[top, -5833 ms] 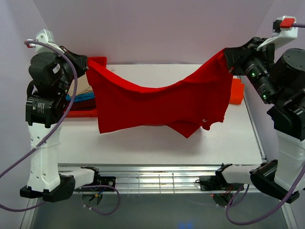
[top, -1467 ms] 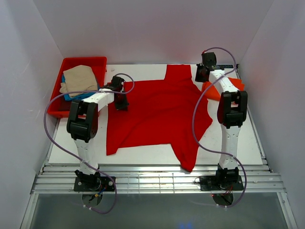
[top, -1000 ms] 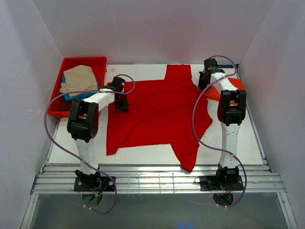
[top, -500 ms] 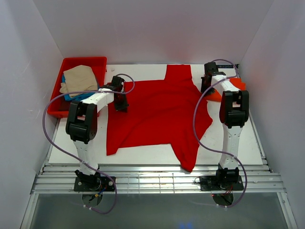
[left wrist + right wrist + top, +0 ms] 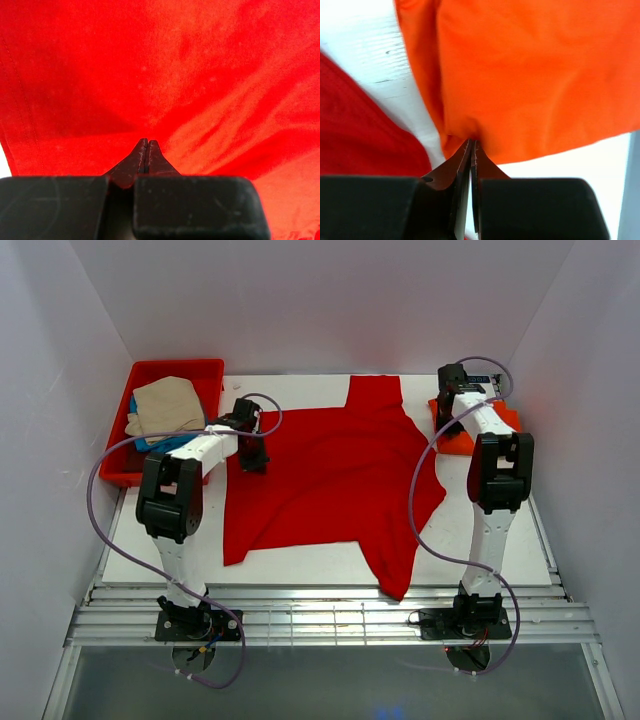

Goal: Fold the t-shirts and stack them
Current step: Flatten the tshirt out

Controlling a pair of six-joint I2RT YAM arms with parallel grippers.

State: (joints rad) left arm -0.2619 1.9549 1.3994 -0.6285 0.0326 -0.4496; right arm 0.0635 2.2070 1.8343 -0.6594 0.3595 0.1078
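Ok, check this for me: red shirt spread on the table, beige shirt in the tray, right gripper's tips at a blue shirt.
One thing is off: the right gripper has its tips at an orange shirt, not a blue one, as the right wrist view shows. The red shirt is spread on the table and the beige shirt lies in the tray.
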